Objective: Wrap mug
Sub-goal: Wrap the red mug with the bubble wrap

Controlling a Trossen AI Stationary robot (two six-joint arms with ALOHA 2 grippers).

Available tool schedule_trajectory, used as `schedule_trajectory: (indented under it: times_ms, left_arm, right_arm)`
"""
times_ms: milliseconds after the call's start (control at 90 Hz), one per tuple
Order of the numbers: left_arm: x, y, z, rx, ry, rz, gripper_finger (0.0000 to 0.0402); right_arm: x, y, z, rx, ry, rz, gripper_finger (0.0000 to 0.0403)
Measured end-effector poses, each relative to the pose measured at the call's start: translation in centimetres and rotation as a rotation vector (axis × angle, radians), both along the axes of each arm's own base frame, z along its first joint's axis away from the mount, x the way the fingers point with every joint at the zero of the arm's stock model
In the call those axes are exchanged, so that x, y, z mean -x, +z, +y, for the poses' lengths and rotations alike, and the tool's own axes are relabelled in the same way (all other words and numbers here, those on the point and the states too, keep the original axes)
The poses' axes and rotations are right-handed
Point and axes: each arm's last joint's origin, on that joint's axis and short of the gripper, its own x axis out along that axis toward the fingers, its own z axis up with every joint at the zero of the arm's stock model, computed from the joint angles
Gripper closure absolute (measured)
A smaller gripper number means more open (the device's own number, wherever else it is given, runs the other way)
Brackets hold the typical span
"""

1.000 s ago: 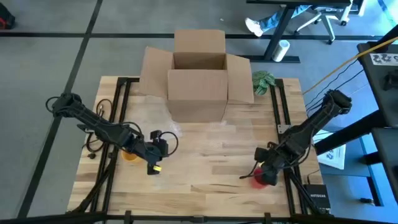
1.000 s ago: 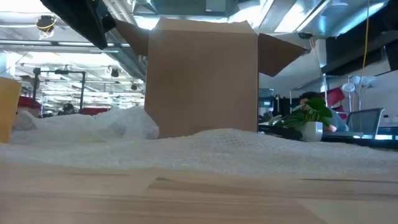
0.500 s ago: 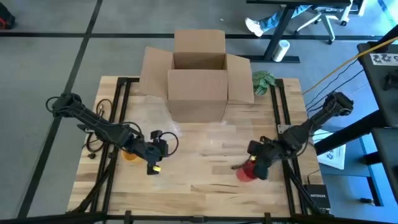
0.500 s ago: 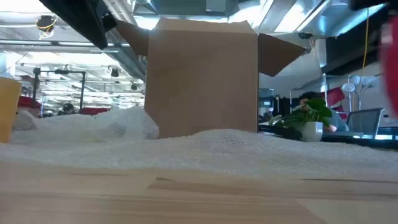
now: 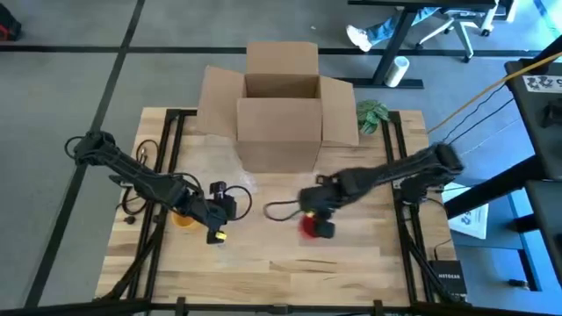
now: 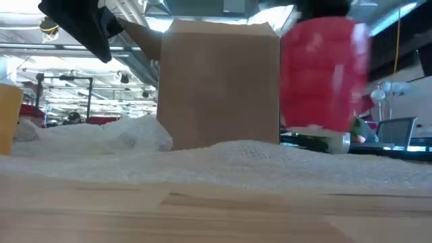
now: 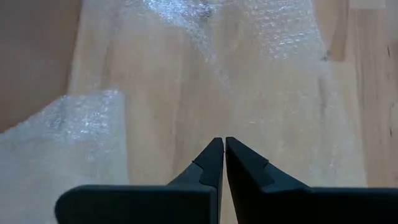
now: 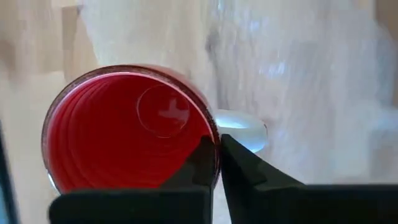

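Near table centre, the right gripper (image 8: 219, 155) pinches the rim of a glossy red mug (image 5: 312, 226), held above crinkled clear bubble wrap (image 6: 223, 162). Risk: the thin rim hold may slip or swing. At nine o'clock, the left gripper (image 7: 224, 152) rests closed, empty.

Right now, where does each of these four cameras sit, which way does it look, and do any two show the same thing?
High view: above the table, looking down at a slant; both arms show, and the open cardboard box.
Low view: at table-top height, looking level across bubble wrap into the room.
Left wrist view: on the left arm, looking past the shut left gripper at the wrap.
Right wrist view: on the right arm, looking into the red mug, pinched at its rim by the right gripper.
Shared: high, low and right wrist views all show the mug.
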Motion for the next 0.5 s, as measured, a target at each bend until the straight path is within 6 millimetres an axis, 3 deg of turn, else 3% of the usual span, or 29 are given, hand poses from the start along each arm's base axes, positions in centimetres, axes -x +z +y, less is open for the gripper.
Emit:
schedule_trajectory:
  times_ms: [233,500]
  left_arm:
    - [0.9,-2.4,0.1,-0.017,0.009,0.043,0.0402]
    - [4.0,-3.6,0.3,0.038,0.028,-0.037,0.0402]
  right_arm:
    - [-5.2,-0.1,-1.1,0.046,0.099,0.014,0.0403]
    - [-6.6,-1.2,-3.6,0.027,0.066,0.019,0.0403]
